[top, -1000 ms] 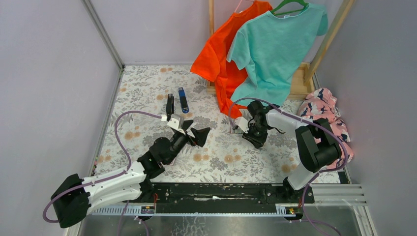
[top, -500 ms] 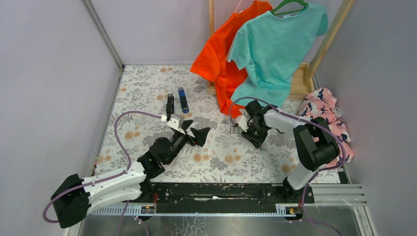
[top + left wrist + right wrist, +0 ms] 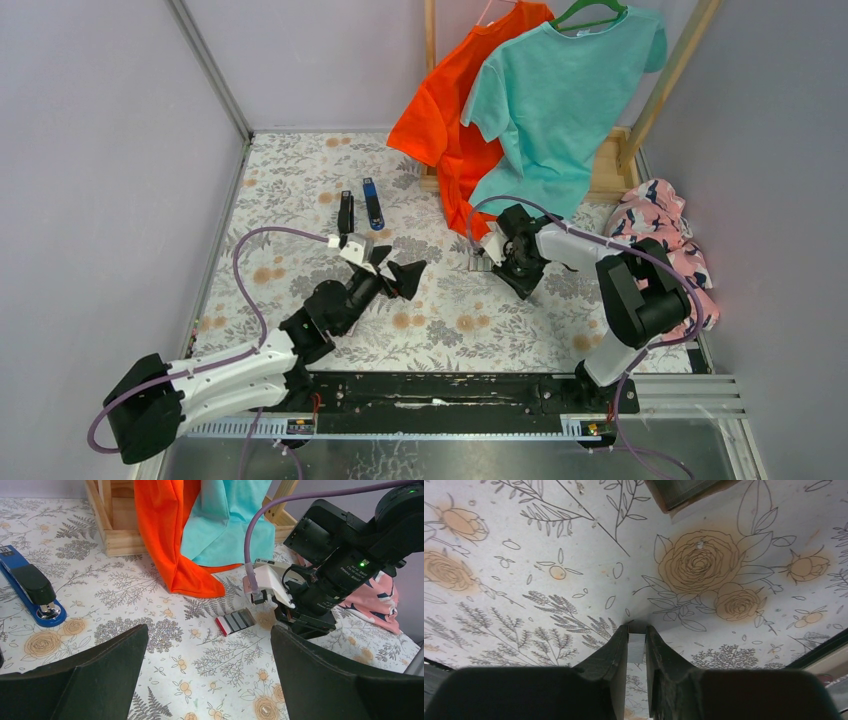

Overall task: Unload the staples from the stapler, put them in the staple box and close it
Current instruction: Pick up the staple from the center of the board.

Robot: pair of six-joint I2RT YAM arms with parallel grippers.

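Right gripper [image 3: 636, 630]: pinching a short silvery metal staple strip [image 3: 636, 647] between its nearly closed tips.
Left gripper [image 3: 209, 632]: gaping wide, holding nothing.
Risk: thin strip probably slipping out, the tip-hold being shallow.

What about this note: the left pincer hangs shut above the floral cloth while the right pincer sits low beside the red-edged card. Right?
Wrong on one count: the left pincer is wide open, not shut; the left wrist view shows its fingers far apart above the floral cloth. The right pincer does sit low beside the red-edged card.
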